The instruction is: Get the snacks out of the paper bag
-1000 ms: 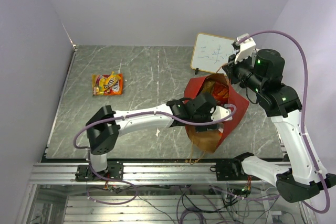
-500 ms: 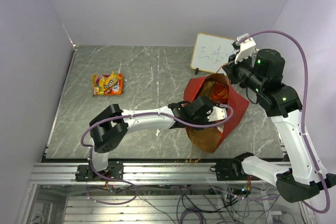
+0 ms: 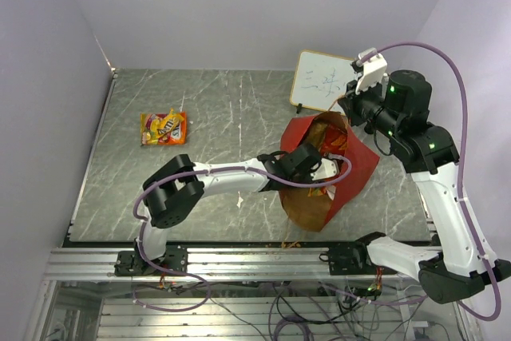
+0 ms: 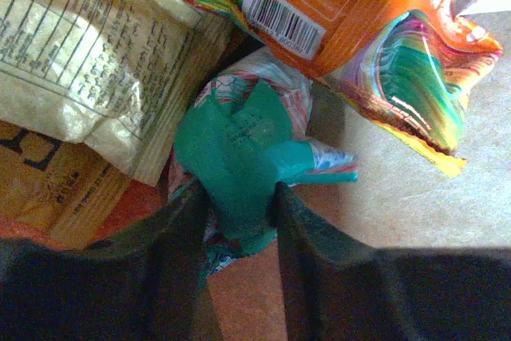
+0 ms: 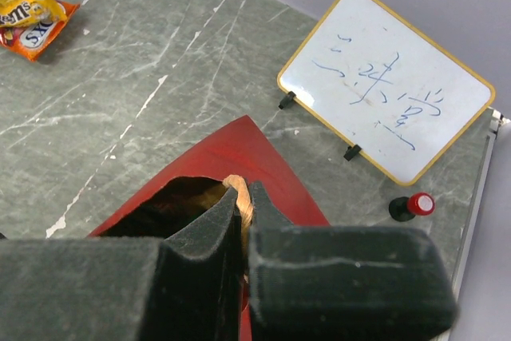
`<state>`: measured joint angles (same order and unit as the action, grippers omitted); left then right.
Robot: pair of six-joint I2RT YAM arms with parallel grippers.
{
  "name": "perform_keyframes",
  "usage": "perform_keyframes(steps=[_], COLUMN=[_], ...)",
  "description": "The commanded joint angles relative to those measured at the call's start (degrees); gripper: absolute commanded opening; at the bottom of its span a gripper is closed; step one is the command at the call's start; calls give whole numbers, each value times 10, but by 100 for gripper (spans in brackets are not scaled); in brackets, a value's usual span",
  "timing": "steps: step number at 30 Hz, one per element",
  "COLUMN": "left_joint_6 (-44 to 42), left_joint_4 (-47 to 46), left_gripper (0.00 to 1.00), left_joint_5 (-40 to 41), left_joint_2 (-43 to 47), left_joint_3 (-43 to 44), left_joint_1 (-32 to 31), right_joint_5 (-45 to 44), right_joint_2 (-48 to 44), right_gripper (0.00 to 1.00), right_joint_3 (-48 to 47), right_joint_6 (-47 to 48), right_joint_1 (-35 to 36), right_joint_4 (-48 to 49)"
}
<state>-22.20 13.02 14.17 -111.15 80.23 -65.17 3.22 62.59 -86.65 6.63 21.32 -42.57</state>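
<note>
On marble (image 3: 207,109), paper bag (image 3: 363,164) hides left gripper's (image 4: 238,197) jaws around teal packet (image 4: 239,137).

Red paper bag (image 3: 364,162), teal packet (image 4: 239,145)

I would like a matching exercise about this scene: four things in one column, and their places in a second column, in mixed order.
1. left gripper
2. right gripper
3. yellow-orange packs
4. whiteboard

A. standing at the far right of the table
B. closed on the handle of the paper bag
C. lying on the table's left side, outside the bag
D. inside the bag, gripping a teal packet

Pairs: 1-D, 2-B, 3-C, 4-A
</note>
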Motion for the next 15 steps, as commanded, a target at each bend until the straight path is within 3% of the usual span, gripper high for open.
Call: perform_keyframes(steps=[1, 5, 7, 15], left_joint_6=[9, 26, 33, 77], left_joint_4=[10, 21, 30, 66], left_gripper=[39, 15, 9, 7], left_joint_5=[28, 29, 28, -10], left_joint_2=[-4, 2, 8, 66], left_joint_3=[17, 30, 35, 42], left_joint_1=[4, 4, 4, 3], right_joint_5=[-1, -2, -4, -6], right_joint_2=[-10, -13, -15, -6], right_gripper=[0, 0, 0, 0], right_joint_3=[-39, -31, -26, -40], right_joint_6=[3, -4, -4, 7], right_joint_1=[-1, -1, -1, -1], right_joint_4=[60, 64, 70, 65])
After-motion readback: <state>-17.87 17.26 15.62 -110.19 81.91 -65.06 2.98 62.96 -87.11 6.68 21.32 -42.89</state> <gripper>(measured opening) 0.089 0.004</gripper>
